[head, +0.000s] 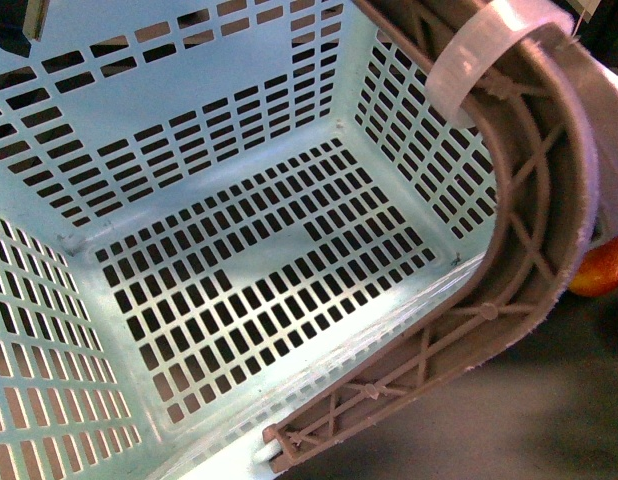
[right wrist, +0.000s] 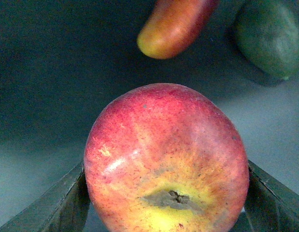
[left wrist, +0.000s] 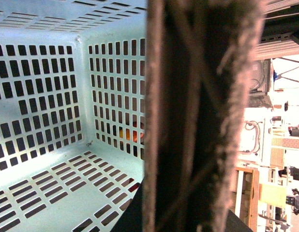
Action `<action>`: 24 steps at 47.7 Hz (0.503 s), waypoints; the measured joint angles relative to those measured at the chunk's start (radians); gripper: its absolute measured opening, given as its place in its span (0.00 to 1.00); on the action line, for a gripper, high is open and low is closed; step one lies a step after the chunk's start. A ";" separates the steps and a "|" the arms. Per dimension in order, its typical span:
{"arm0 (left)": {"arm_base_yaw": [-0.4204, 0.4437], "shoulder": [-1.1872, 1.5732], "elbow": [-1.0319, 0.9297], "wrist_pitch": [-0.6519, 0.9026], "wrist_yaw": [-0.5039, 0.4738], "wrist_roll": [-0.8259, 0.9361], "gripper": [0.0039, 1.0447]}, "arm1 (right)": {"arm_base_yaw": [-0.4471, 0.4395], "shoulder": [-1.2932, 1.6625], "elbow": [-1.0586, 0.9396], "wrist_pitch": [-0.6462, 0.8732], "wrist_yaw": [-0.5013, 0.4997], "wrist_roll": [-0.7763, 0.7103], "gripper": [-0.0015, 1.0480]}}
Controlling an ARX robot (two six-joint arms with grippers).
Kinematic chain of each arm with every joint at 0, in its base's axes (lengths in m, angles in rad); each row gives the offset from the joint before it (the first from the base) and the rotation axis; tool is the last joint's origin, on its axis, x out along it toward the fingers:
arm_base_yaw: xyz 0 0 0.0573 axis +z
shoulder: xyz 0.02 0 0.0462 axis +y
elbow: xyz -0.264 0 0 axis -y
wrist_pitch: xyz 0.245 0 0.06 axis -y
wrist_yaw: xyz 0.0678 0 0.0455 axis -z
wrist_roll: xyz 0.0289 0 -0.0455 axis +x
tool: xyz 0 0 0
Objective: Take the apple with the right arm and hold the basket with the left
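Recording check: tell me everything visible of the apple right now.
The apple is round and glossy, mostly red with fine speckles, fading to yellow around its brown stem pit, which faces the right wrist camera. It sits between the two dark fingers of the right claw, which seem to press its sides. An orange-red oval fruit and a green fruit lie beyond, apart from it.

1. The basket (head: pixel 189 130) hangs tilted, its open inside turned toward the front camera.
2. The handle (head: pixel 549 200) arches along the basket's right side, and the band (head: pixel 489 50) is wrapped around the handle's far part.
3. A fruit (head: pixel 601 268) lies outside the basket, right of the handle and partly hidden behind it.
4. The apple (right wrist: pixel 166 159) sits between the fingers of the right gripper (right wrist: pixel 166 212), touching both.
5. Beyond the apple, on the worktop (right wrist: pixel 43 96), lies the oval fruit (right wrist: pixel 176 24). The avocado-like fruit (right wrist: pixel 270 36) lies beside it, apart.
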 joint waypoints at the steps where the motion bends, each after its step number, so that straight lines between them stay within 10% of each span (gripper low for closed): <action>1: 0.000 0.000 0.000 0.000 0.000 0.000 0.05 | 0.002 -0.027 -0.005 -0.013 -0.004 0.001 0.72; 24: 0.000 0.000 0.000 0.000 0.001 0.000 0.05 | 0.352 -0.607 0.159 -0.213 0.082 0.163 0.71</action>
